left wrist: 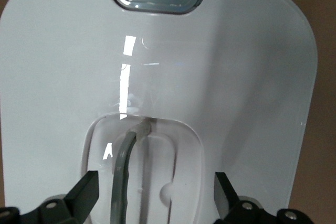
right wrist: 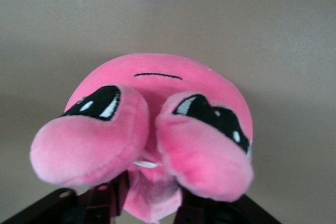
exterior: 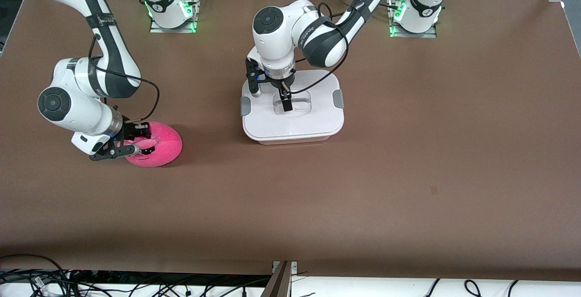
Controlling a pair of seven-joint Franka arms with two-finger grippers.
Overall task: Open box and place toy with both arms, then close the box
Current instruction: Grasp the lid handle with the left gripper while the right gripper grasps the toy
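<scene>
toy (exterior: 156,145) on table (exterior: 408,151) | box (exterior: 292,111) toward left arm's end

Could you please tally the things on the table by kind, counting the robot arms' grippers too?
Boxes: 1, the box, lid on.
Plush toys: 1, the toy.
Grippers: 2, the left gripper over the lid's handle and the right gripper at the toy.
Total: 4.

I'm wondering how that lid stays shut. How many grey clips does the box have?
2. One grey clip sits on the lid's edge toward the right arm's end of the table, the other grey clip on the edge toward the left arm's end. None seems hidden.
</scene>
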